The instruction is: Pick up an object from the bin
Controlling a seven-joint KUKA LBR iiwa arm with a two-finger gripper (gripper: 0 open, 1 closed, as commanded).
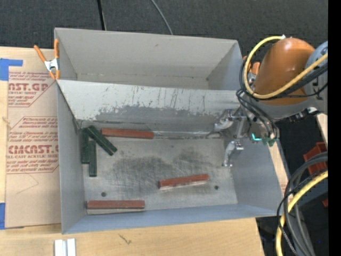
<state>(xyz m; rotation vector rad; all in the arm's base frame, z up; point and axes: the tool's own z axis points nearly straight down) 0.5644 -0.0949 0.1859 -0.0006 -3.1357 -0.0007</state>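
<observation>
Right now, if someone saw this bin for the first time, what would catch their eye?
Probably the robot's hand, hanging low at the right side of the grey bin. Next come three reddish-brown bars lying apart on the floor: the back bar, the middle bar and the front-left bar. At the left, dark green sticks lie crossed together.

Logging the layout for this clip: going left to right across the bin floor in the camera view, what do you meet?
dark green sticks → red-brown bar lying mid-floor → tool
</observation>
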